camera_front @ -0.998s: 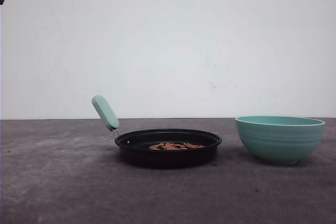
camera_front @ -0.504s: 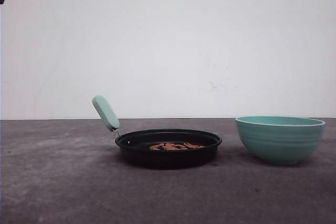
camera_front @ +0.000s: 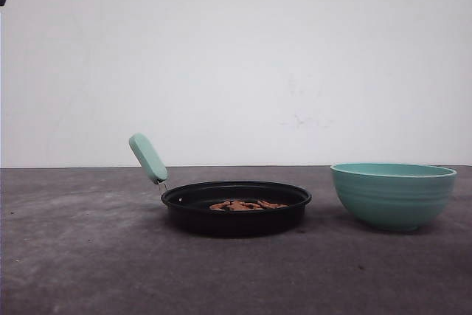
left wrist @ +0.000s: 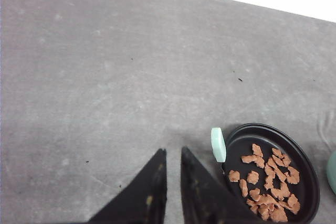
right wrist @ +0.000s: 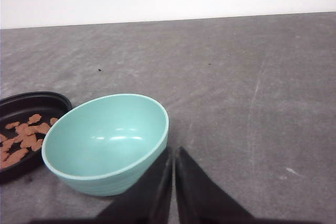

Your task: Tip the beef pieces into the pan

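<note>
The pan (camera_front: 236, 208) is seen at the centre of the front view on the grey surface (camera_front: 88, 256), with the beef pieces (camera_front: 247, 205) lying inside. A bowl (camera_front: 393, 195) stands at lower right. The left claw (left wrist: 173, 156) and right claw (right wrist: 174, 153) are each pressed nearly together, gripping nothing.

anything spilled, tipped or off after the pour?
Nothing stands out. The beef pieces all lie inside the pan, with none visible on the table. The mint-green bowl stands upright beside the pan and is empty. Both the left gripper and the right gripper are shut and hold nothing.
</note>
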{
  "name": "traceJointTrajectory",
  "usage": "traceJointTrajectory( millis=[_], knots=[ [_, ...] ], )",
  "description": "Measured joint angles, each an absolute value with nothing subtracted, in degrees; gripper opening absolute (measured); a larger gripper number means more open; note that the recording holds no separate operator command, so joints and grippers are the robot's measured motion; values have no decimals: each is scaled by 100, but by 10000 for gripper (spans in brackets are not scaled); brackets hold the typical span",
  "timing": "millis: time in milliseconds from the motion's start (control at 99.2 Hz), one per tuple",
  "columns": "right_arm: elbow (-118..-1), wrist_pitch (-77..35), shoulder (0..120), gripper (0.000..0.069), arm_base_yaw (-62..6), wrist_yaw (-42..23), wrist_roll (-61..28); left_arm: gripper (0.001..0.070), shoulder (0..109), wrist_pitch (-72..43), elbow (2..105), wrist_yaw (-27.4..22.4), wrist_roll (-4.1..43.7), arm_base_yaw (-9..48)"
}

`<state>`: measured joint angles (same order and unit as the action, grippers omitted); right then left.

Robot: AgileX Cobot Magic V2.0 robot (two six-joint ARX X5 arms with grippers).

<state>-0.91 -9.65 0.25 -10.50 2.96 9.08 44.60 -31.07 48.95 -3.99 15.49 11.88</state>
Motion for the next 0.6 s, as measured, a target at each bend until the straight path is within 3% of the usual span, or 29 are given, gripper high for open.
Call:
traceJointTrajectory(
  millis=[484, 605],
  knots=[
    [-91, -965, 25, 9, -1050, 296, 908, 22, 4442, -3118, 4895, -377, 1542, 1184],
    [-91, -965, 25, 9, -1050, 296, 908, 22, 4198, -3153, 4893, -54, 1168, 1114]
  ],
)
